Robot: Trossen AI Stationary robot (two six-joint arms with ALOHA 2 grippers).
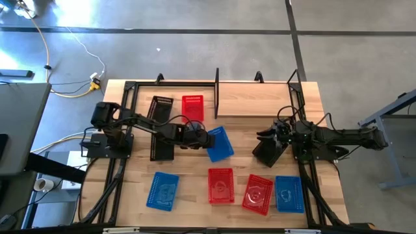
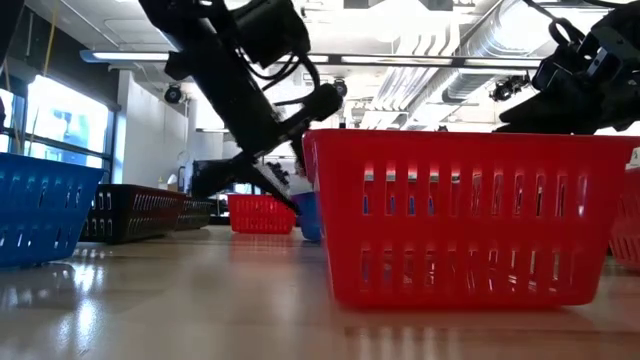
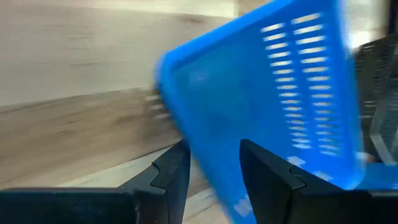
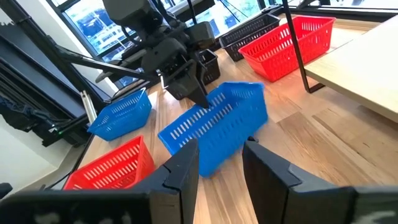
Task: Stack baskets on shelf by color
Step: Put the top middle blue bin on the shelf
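Two arms work above a wooden table (image 1: pixel 195 195): the left gripper (image 1: pixel 207 138) straddles the rim of a tilted blue basket (image 1: pixel 220 143) at mid-table, near the shelf (image 1: pixel 216 91). The right gripper (image 1: pixel 266 144), fingers parted and empty, hovers well apart. Red and blue baskets line the front edge.

The baskets are looking like moulded plastic with slotted walls: the blue basket (image 4: pixel 219 127) is showing a smooth, slightly glossy skin, and the red basket (image 2: pixel 465 215) is shining faintly. The worktop (image 1: pixel 260 127) is appearing as pale wood with fine grain, reflecting light softly. The shelf (image 1: pixel 216 91) uprights are looking like thin matt black metal.
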